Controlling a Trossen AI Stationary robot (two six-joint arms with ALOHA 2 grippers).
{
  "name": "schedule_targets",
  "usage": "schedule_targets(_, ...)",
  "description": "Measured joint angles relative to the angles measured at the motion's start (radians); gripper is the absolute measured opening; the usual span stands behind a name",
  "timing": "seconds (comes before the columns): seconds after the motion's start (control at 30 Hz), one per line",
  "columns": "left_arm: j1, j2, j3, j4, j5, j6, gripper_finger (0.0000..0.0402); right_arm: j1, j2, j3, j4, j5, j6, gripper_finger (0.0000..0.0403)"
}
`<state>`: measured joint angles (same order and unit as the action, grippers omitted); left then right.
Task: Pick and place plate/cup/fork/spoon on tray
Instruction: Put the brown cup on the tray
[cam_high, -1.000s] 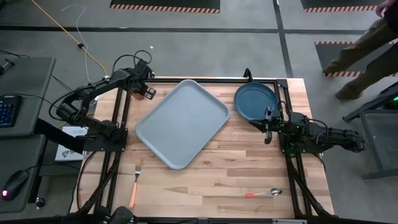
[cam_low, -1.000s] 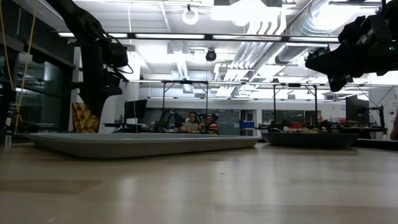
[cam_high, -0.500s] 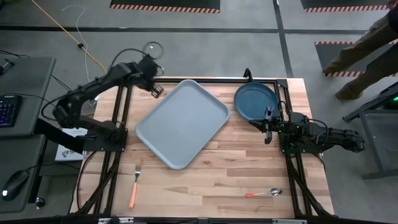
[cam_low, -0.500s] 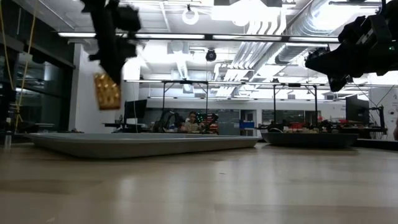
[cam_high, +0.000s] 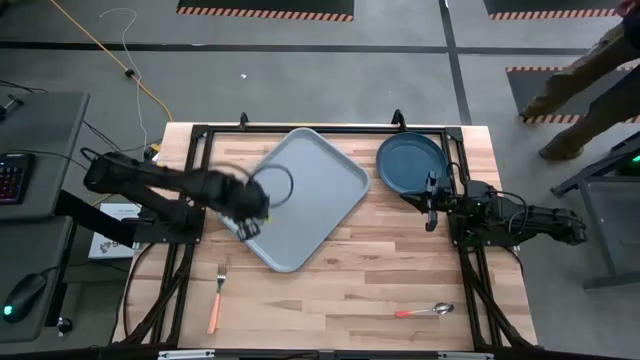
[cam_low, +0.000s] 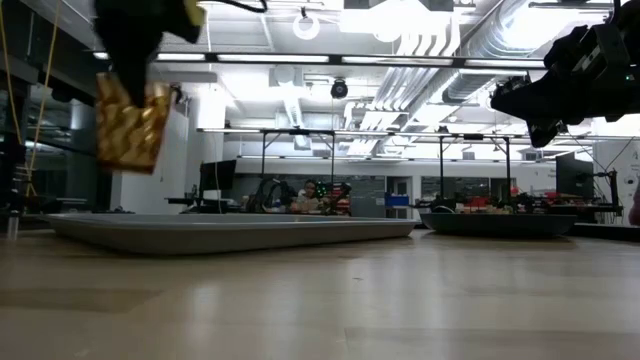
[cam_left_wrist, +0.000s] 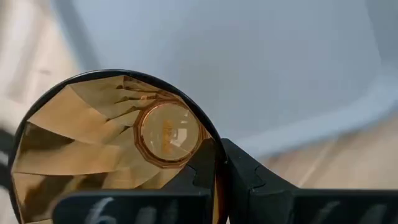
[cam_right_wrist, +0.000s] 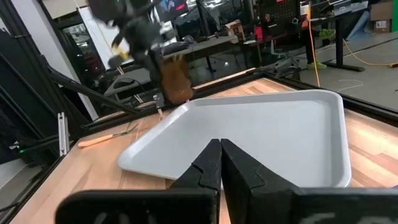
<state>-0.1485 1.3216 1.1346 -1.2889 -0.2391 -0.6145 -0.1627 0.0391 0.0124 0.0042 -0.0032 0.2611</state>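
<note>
The left gripper grips the cup above the tray's near-left edge; lower it level before releasing. The right gripper, fingers clenched, waits beside the plate.

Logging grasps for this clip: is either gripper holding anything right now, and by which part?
The left gripper holds the cup by its rim wall, in the air over the tray. The right gripper is shut and empty.

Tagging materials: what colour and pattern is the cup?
Translucent amber with faceted, ribbed walls; the cup shows best in the left wrist view.
</note>
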Motion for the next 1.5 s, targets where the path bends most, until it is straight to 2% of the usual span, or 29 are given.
schedule_targets(0.13, -0.077, -0.002, -0.133, 0.146, -0.011, -0.037, 0.0002, 0.0, 0.0, 0.0, 0.0, 0.0, 0.0, 0.0)
schedule_targets(0.27, -0.093, -0.044, -0.224, 0.195, -0.08, -0.093, 0.0001, 0.0, 0.0, 0.0, 0.0, 0.0, 0.0, 0.0)
schedule_targets(0.6, -0.084, -0.291, -0.385, 0.262, -0.089, -0.222, 0.0001, 0.0, 0.0, 0.0, 0.0, 0.0, 0.0, 0.0)
schedule_targets(0.77, -0.046, -0.312, -0.402, 0.327, -0.061, -0.176, 0.0001, 0.0, 0.0, 0.0, 0.0, 0.0, 0.0, 0.0)
schedule_targets(0.97, 0.049, -0.256, -0.402, 0.338, -0.01, -0.097, 0.0001, 0.0, 0.0, 0.0, 0.0, 0.0, 0.0, 0.0)
schedule_targets(1.13, 0.086, -0.231, -0.403, 0.338, 0.028, -0.07, 0.0002, 0.0, 0.0, 0.0, 0.0, 0.0, 0.0, 0.0)
schedule_targets(1.5, 0.09, -0.229, -0.402, 0.346, 0.047, -0.055, 0.0064, 0.0, 0.0, 0.0, 0.0, 0.0, 0.0, 0.0)
